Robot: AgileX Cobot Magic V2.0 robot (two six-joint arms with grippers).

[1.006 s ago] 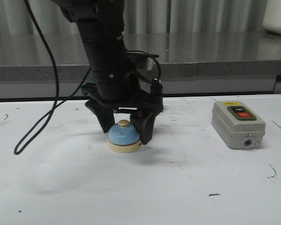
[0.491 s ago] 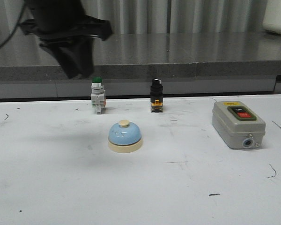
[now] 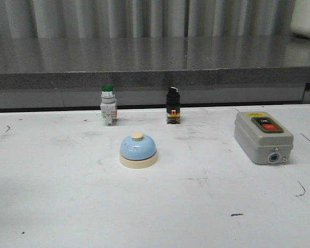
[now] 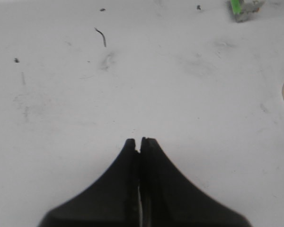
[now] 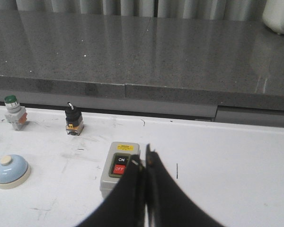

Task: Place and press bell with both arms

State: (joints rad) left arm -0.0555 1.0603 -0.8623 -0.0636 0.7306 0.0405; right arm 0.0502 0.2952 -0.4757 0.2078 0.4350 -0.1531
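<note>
Now we see the bell (image 3: pixel 138 150) standing upright on the white table (image 3: pixel 67 206), near the middle and a little toward the far edge, with nothing touching it. To its right, close to the right edge, lies the grey switch box (image 3: pixel 262 137). Farther back, along the far edge, stand the green-capped push button (image 3: pixel 108 105) and the black selector switch (image 3: pixel 172 105). We find the left gripper (image 4: pixel 140 143) with fingers pressed together above bare table. The right gripper (image 5: pixel 143 163) also has its fingers pressed together, holding nothing.
</note>
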